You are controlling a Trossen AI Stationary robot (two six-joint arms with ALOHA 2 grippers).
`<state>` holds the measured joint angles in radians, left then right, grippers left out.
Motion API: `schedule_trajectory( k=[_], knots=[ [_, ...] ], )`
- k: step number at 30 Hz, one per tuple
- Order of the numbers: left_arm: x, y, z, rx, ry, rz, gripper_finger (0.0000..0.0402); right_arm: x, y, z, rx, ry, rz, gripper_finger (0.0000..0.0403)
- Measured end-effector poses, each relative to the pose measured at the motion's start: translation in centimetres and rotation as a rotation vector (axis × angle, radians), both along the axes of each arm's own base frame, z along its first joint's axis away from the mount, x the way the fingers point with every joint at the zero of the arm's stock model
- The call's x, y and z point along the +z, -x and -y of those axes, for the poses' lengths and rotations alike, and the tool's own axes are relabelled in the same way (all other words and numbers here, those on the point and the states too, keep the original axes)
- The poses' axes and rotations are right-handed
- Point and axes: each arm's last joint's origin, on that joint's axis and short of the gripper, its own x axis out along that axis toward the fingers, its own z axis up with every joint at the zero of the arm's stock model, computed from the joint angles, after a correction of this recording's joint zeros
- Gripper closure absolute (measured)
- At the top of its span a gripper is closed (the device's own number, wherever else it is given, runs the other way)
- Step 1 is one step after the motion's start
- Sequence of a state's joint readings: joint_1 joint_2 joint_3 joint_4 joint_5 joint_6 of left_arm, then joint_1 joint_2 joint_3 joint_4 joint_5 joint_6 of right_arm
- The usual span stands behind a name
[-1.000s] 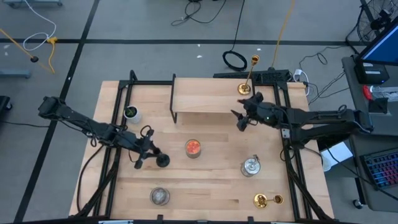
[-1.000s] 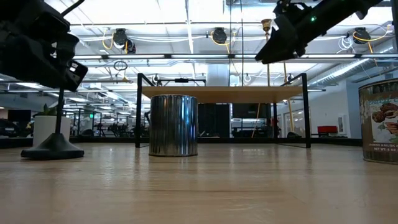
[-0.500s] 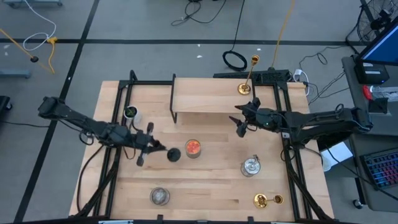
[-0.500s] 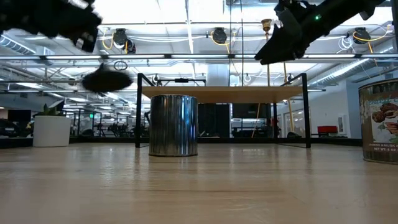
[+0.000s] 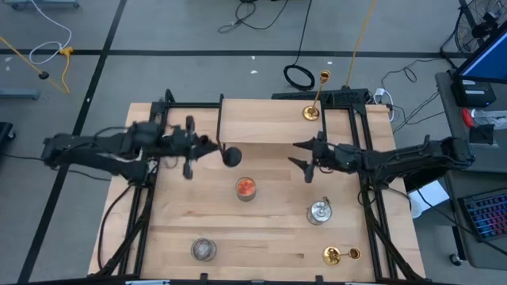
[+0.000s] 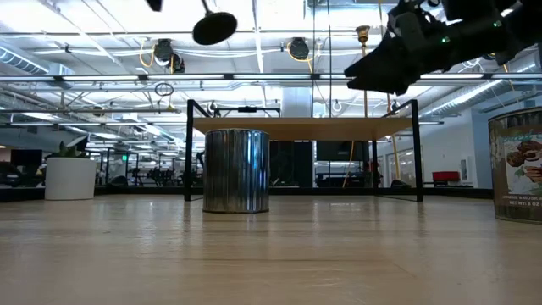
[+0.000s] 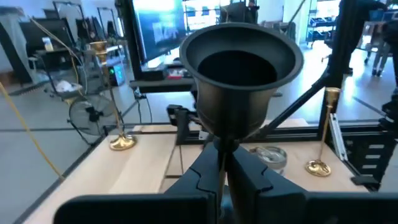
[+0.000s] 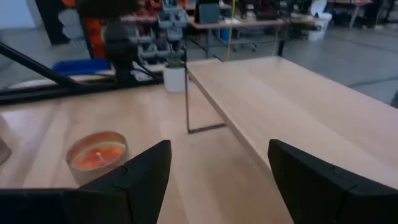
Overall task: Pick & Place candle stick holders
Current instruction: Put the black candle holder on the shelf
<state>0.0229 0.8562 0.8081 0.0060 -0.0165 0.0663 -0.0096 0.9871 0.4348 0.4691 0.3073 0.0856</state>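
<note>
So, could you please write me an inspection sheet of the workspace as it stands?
Surface: wooden table with a raised shelf.
Job's things: black holder held in the air; one gold holder upright at the far right corner, another standing near the front right.
Clutter: candle jar, two metal tins, white cup.
Grippers: left tool shut on the black holder; right tool open, empty, beside the shelf.
Cables: on the floor behind the table.
Surroundings: desk with a monitor and keyboard on the right.
</note>
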Motion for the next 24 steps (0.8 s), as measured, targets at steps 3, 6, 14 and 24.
schedule_trajectory(
  k=[3, 6, 14, 24],
  knots=[
    [0.5, -2.1, -2.2, -0.008, 0.014, -0.058, 0.0389, -0.2, 0.1, -0.4, 0.017, 0.001, 0.017, 0.0136],
    [0.9, -4.7, -4.9, -0.023, 0.035, -0.091, 0.0389, -0.4, 0.0, -0.9, 0.040, -0.009, 0.011, 0.0140],
    [1.6, -10.5, -12.3, -0.003, 0.030, -0.119, 0.0388, -1.2, -0.4, -2.7, 0.117, -0.052, -0.025, 0.0163],
    [-0.7, -14.7, -19.1, 0.068, 0.089, -0.203, 0.0387, -1.7, -0.6, -3.5, 0.153, -0.051, -0.050, 0.0182]
  ],
)
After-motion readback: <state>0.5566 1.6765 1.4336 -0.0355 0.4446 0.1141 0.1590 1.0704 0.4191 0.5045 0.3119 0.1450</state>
